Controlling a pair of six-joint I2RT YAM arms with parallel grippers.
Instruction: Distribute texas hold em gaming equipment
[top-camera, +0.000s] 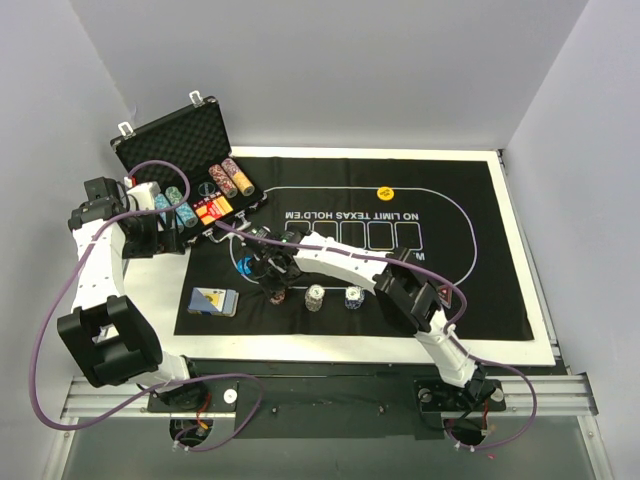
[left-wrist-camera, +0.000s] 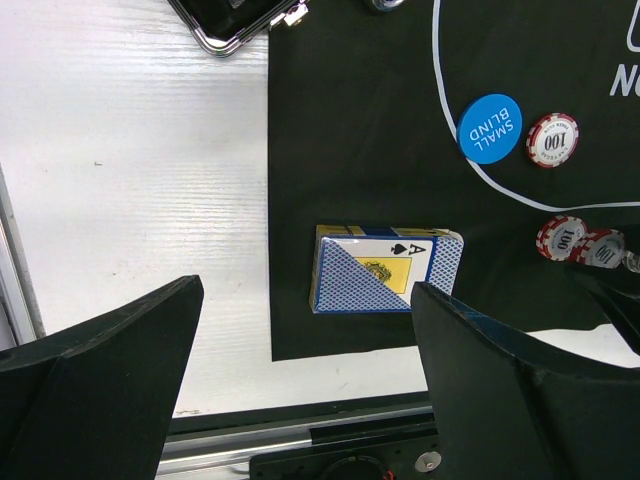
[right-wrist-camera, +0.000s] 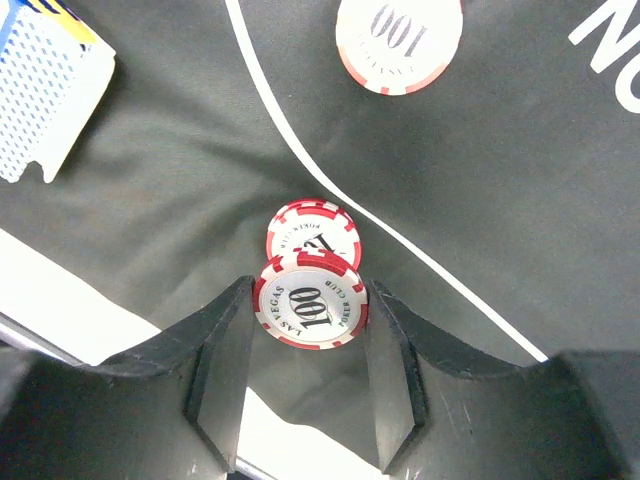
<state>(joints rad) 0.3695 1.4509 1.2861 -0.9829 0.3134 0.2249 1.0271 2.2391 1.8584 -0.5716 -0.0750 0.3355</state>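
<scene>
At the black mat's (right-wrist-camera: 480, 200) near edge, the right gripper (right-wrist-camera: 308, 300) pinches a red 100 chip (right-wrist-camera: 311, 312), apparently leaning on a second chip (right-wrist-camera: 313, 225). The left gripper (left-wrist-camera: 305, 295) hangs wide open and empty near the card deck (left-wrist-camera: 385, 268). Chip stacks (top-camera: 230, 178) sit in the case (top-camera: 180, 135) beyond.

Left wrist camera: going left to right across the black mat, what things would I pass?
Blue-backed card deck → blue Small Blind button → red-and-white 100 chip just right of the button.
</scene>
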